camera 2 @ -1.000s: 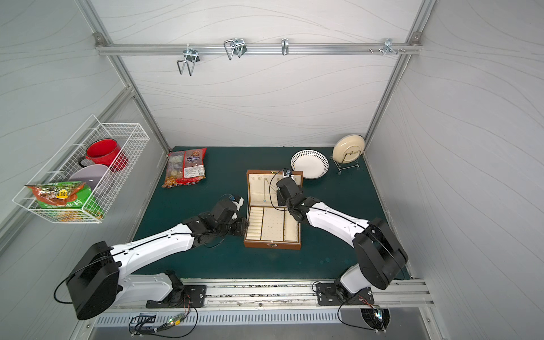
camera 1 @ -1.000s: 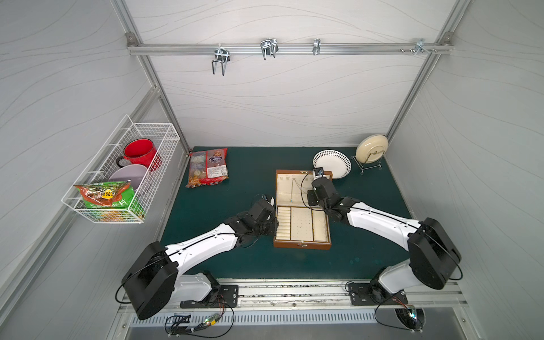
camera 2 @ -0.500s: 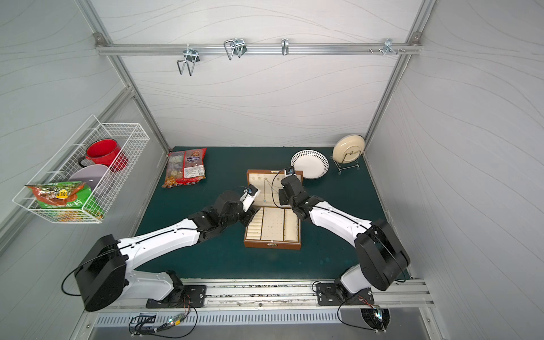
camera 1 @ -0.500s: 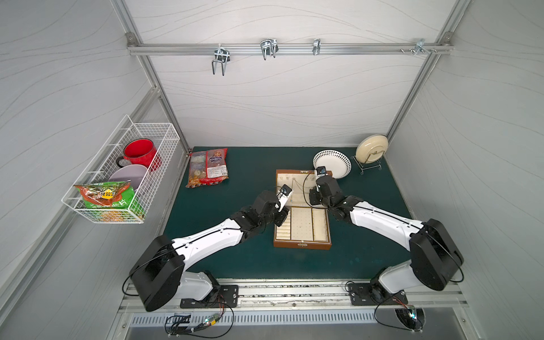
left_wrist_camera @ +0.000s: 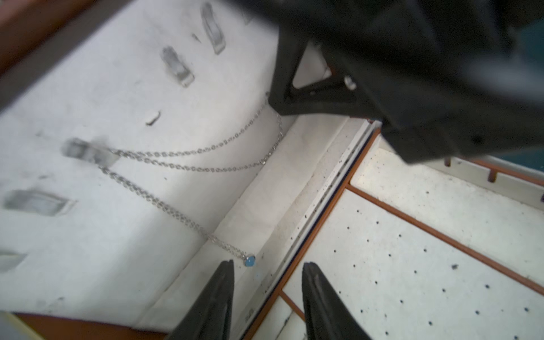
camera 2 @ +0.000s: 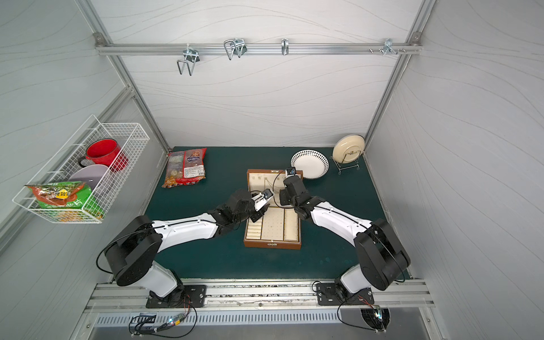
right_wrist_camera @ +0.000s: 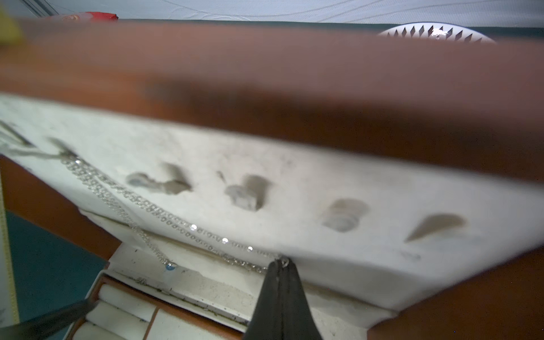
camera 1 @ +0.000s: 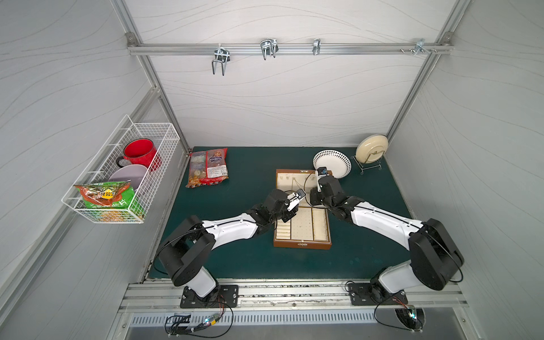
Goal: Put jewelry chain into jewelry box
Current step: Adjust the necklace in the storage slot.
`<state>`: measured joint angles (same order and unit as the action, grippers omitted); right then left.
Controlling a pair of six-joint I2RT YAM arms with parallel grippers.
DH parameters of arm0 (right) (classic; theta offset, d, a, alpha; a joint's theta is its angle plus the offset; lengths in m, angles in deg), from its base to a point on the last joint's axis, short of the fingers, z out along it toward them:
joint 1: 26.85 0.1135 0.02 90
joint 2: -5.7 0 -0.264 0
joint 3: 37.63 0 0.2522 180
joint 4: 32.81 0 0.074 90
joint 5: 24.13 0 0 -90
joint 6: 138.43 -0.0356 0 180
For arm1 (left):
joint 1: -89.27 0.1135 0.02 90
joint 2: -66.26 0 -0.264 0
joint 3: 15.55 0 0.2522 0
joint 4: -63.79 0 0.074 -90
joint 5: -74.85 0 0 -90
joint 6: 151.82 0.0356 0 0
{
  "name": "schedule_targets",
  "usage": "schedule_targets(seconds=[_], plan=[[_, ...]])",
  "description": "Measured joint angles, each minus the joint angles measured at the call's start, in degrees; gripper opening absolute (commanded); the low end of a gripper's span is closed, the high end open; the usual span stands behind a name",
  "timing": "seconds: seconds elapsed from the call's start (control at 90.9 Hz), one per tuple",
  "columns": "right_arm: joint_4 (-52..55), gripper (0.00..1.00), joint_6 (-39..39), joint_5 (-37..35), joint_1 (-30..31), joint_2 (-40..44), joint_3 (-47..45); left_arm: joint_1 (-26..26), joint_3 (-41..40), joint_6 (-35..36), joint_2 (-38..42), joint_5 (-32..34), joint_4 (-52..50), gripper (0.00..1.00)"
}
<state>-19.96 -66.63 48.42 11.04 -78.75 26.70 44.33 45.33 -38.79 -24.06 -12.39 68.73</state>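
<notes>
Hanging from a lid hook, thin silver jewelry chain (left_wrist_camera: 188, 153) drapes across the cream lining of the open brown jewelry box (camera 1: 301, 244), blue bead low near the hinge. Right hand (right_wrist_camera: 281, 265) pinches one chain end, clenched. Left hand (left_wrist_camera: 268, 282) gapes, empty, just beside the bead. Patterned plate (camera 1: 332, 163) beyond, on the green bench (camera 1: 250, 265).

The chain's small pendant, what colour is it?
Light blue, on the silver jewelry chain; the pendant shows best in the left wrist view.

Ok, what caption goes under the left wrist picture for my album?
Open left fingers hover by the chain hanging on a lid hook in the box.
</notes>
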Motion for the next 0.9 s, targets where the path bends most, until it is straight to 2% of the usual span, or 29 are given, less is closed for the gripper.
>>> schedule_targets(seconds=[0.022, 0.198, 0.363, 0.429, 0.561, 0.638, 0.671, 0.902], plan=[[0.0, 0.18, 0.0, 0.0, 0.0, 0.0, -0.1, 0.0, 0.0, 0.0, 0.0, 0.0, 0.3, 0.43], [-0.2, 0.25, -0.3, 0.3, 0.0, 0.1, -0.4, 0.0, 0.0, -0.1, 0.4, -0.1, 0.4, 0.42], [1.0, 0.38, -0.4, 0.7, -0.1, 3.2, -1.4, 0.0, -0.1, 0.2, 2.2, -0.4, 0.3, 0.42], [1.9, 0.51, -0.4, 0.7, -0.3, 5.3, -1.7, 0.0, -0.1, 1.0, 2.6, -0.9, 0.4, 0.42], [2.1, 0.69, -0.6, 0.8, -0.8, 10.7, -3.9, 0.0, -0.1, 4.2, 2.6, -1.9, 0.4, 0.41], [0.3, 0.89, -0.6, 1.1, -1.1, 14.3, -7.5, 0.0, -0.5, 7.0, 2.0, -2.7, 2.3, 0.41], [-1.0, 0.98, -0.3, 1.1, -1.2, 15.7, -9.5, 0.0, -0.9, 8.5, 1.6, -3.2, 3.5, 0.44], [-5.3, 0.99, 0.0, 1.3, -1.9, 21.1, -19.4, 0.0, -1.7, 15.9, -3.3, -5.0, 7.5, 0.45]])
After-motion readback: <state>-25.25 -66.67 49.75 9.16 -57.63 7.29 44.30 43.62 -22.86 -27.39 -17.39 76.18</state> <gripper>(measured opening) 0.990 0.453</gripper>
